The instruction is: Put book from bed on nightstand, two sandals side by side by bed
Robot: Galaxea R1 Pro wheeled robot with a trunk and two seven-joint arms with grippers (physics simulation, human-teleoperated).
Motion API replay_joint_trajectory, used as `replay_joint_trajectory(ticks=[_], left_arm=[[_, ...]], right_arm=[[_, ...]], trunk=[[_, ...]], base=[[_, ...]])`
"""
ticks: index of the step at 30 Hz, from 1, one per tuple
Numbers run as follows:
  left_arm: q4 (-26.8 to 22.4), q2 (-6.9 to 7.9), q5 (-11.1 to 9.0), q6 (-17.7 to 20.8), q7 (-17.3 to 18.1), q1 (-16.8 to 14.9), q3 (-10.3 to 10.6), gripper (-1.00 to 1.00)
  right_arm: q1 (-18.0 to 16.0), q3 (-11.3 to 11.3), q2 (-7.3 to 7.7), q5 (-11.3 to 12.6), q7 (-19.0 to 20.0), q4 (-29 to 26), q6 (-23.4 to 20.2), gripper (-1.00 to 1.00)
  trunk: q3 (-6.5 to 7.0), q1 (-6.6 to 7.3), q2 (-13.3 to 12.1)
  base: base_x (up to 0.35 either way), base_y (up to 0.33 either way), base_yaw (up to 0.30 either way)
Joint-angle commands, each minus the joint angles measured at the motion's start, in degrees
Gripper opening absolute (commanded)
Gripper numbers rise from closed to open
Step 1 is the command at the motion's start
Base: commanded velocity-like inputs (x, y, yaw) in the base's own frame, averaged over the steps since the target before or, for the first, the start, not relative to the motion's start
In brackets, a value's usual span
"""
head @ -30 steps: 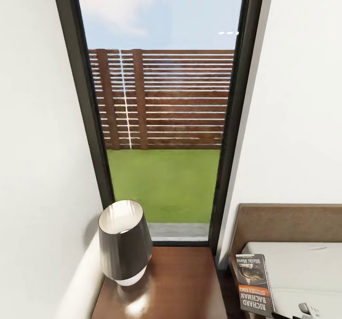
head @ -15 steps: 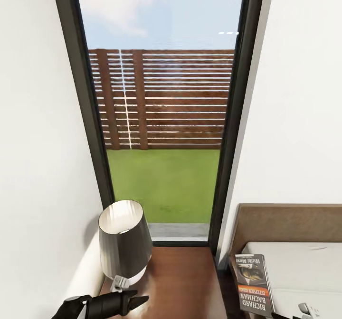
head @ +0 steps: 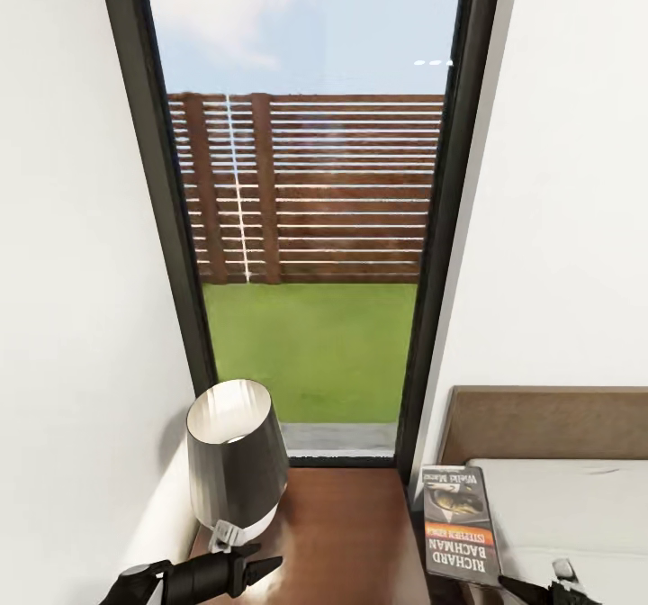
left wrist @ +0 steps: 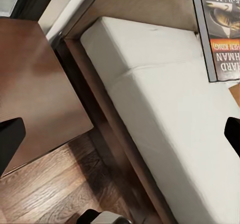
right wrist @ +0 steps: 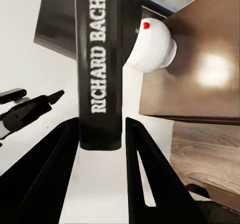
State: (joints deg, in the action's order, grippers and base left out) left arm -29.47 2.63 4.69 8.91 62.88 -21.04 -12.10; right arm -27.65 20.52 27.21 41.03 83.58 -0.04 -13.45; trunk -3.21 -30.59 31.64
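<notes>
The book, with a dark cover, an orange band and white "Richard Bachman" lettering, hangs over the gap between the bed and the nightstand. My right gripper is shut on its near end. In the right wrist view the book's spine sits clamped between the two black fingers. My left gripper hovers open above the nightstand's front left, beside the lamp. The left wrist view takes in the book, the pale mattress and the nightstand top. The two sandals are out of view.
A grey-shaded lamp with a white base stands on the nightstand's left half. Behind it a tall dark-framed window looks onto grass and a slatted fence. White walls flank both sides. The brown headboard rises at the right.
The book and my right gripper have shifted left, off the mattress edge toward the nightstand. My left gripper came into view over the nightstand's front.
</notes>
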Motion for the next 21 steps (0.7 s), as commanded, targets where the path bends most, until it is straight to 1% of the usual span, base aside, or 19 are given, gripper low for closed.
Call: replay_joint_trajectory(ticks=[1,4,6,10,11,14,15,16,17,18,20,21], left_arm=[[0.1,-0.08,0.5,0.6,0.4,-0.1,-0.5,1.00],[0.6,-0.08,0.5,0.5,0.4,-0.1,-0.5,1.00],[0.7,-0.08,0.5,0.5,0.4,-0.1,-0.5,1.00],[0.8,-0.08,0.5,0.5,0.4,-0.1,-0.5,1.00],[0.8,-0.08,0.5,0.5,0.4,-0.1,-0.5,1.00],[0.8,-0.08,0.5,0.5,0.4,-0.1,-0.5,1.00],[0.8,-0.08,0.5,0.5,0.4,-0.1,-0.4,1.00],[0.8,-0.08,0.5,0.5,0.4,-0.1,-0.4,1.00],[0.8,-0.08,0.5,0.5,0.4,-0.1,-0.4,1.00],[0.8,-0.08,0.5,0.5,0.4,-0.1,-0.4,1.00],[0.8,-0.08,0.5,0.5,0.4,-0.1,-0.4,1.00],[0.8,-0.08,0.5,0.5,0.4,-0.1,-0.4,1.00]], right_arm=[[0.0,0.4,0.14,0.5,0.6,-0.8,-1.6,-1.00],[0.0,0.4,0.94,0.5,1.2,-2.1,-4.4,-1.00],[0.0,0.4,1.34,0.5,2.4,-3.5,-6.9,-1.00],[0.0,0.6,1.49,0.5,4.3,-7.8,-11.9,-1.00],[0.0,0.7,1.50,0.5,4.4,-8.4,-12.7,-1.00],[0.0,0.7,1.43,0.5,4.5,-10.7,-18.3,-1.00],[0.0,0.7,1.32,0.4,4.4,-11.0,-19.3,-1.00],[-0.1,0.7,0.75,0.4,4.3,-11.6,-21.2,-1.00],[-0.1,0.7,-0.68,0.4,4.2,-12.6,-22.8,-1.00],[-0.1,0.7,-1.68,0.4,4.1,-13.3,-23.4,-1.00],[-0.2,0.7,-6.27,0.3,3.7,-16.3,-25.5,-1.00],[-0.2,0.7,-8.33,0.2,2.8,-17.4,-26.4,-1.00]], trunk=[[-0.12,-0.03,0.1],[-0.12,-0.03,0.1],[-0.12,-0.03,0.1],[-0.12,-0.03,0.1],[-0.12,-0.03,0.1],[-0.12,-0.03,0.1],[-0.12,-0.03,0.1],[-0.12,-0.03,0.1],[-0.12,-0.03,0.1],[-0.12,-0.03,0.1],[-0.12,-0.03,0.1],[-0.12,-0.03,0.1]], base=[[0.000,0.000,0.000],[0.000,0.000,0.000],[0.000,0.000,0.000],[0.000,0.000,0.000],[0.000,0.000,0.000],[0.000,0.000,0.000],[0.000,0.000,0.000],[0.000,0.000,0.000],[0.000,0.000,0.000],[0.000,0.000,0.000],[0.000,0.000,0.000],[0.000,0.000,0.000]])
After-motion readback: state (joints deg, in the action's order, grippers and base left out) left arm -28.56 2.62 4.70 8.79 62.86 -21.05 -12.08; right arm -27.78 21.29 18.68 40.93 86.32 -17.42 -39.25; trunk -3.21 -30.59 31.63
